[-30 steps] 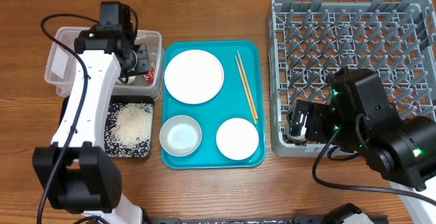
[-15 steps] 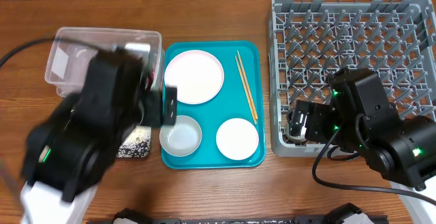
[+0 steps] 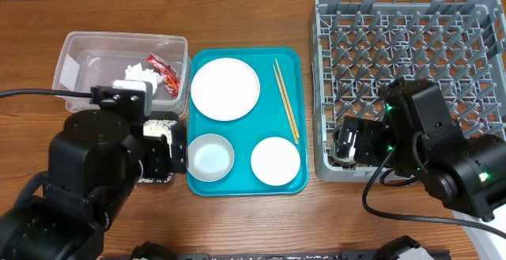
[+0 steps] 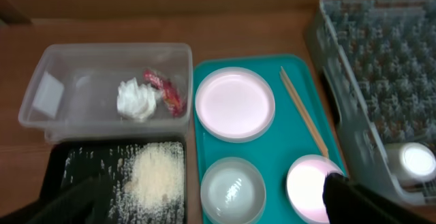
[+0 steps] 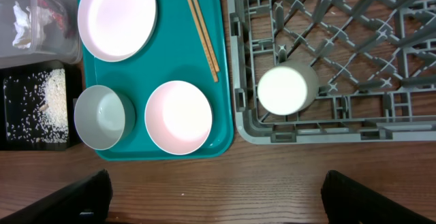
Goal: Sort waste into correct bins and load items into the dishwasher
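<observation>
Left arm [image 3: 87,165]: a second ago I had it stretched toward the far-left corner of the counter, with its wrist down in the clear tub [image 3: 71,50]. It has since swung back and is now bunched at the near-left corner. The tub's contents, earlier largely covered by the arm, are exposed: the tissue wad [image 3: 136,73] and the red wrapper [image 3: 162,72]. The black tray [image 3: 162,122], earlier open to the overhead camera, now lies mostly under the arm.

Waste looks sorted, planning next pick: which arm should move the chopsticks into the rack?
Right. The chopsticks lie along the teal tray's right edge, beside the rack, and the right arm sits at the rack's near corner. The left arm is over the black tray.
</observation>
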You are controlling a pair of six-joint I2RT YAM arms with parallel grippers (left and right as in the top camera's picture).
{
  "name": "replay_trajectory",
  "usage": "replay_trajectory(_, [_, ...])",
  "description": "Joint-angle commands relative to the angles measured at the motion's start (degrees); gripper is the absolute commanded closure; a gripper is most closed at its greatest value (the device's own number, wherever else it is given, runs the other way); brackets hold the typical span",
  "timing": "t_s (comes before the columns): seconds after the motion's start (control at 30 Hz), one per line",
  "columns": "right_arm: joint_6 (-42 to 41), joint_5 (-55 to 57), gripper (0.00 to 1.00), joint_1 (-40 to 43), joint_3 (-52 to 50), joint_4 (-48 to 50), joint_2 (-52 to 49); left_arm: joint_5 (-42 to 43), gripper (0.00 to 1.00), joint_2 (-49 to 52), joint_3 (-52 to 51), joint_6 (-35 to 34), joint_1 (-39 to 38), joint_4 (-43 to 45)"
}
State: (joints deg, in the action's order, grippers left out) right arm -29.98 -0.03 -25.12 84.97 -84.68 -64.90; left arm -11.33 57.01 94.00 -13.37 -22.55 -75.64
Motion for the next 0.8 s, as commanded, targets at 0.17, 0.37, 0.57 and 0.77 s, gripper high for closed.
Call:
replay_trajectory(0.17, [0.02,-0.11,0.00,0.11,0.55,0.15,0.15,15.45,0.00,-18.36,-30.32,17.57,9.46,28.61])
replay_trajectory(0.37, [0.02,-0.11,0.00,0.11,0.55,0.15,0.15,20.02,0.00,-31.95,-49.68,17.88,13.25,41.05])
replay_trajectory(0.57, [0.02,-0.11,0.00,0.11,0.55,0.15,0.15,21.92,0.00,-43.01,-64.35,17.64,13.99,49.44])
replay_trajectory(0.77, [0.00,-0.11,0.00,0.11,0.55,0.13,0.15,21.90,0.00,-52.61,-77.77,17.64,13.99,56.70])
